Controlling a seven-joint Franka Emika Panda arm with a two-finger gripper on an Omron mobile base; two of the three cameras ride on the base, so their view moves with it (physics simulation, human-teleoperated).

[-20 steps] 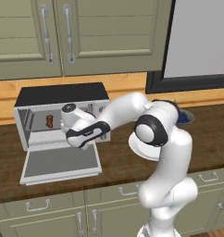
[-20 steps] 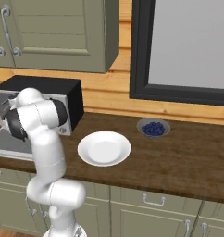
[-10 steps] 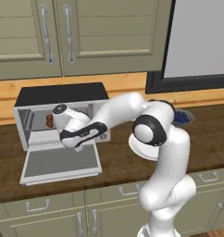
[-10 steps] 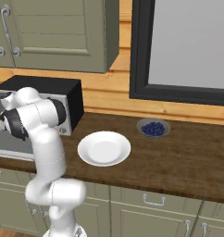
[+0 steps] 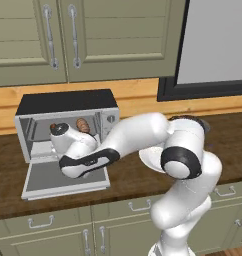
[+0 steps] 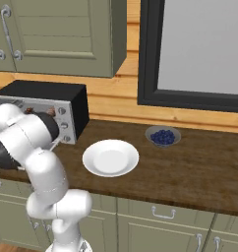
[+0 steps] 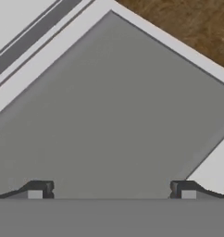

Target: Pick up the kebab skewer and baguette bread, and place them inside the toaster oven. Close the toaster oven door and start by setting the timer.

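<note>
A silver toaster oven [image 5: 68, 117] sits on a wooden counter [image 6: 190, 162], its door [image 5: 48, 176] dropped flat open. The white arm's hand hangs over the door, hiding much of the oven cavity. In the hand view the gripper [image 7: 111, 190] has its fingers spread wide with nothing between them, grey door glass below. Inside, the brown baguette bread [image 5: 83, 125] peeks out at the hand's one o'clock; a small reddish bit, perhaps the kebab skewer [image 5: 53, 127], shows at eleven o'clock, hard to make out. An empty white plate [image 6: 110, 157] and a bowl of blueberries [image 6: 163, 136] sit right of the oven.
</note>
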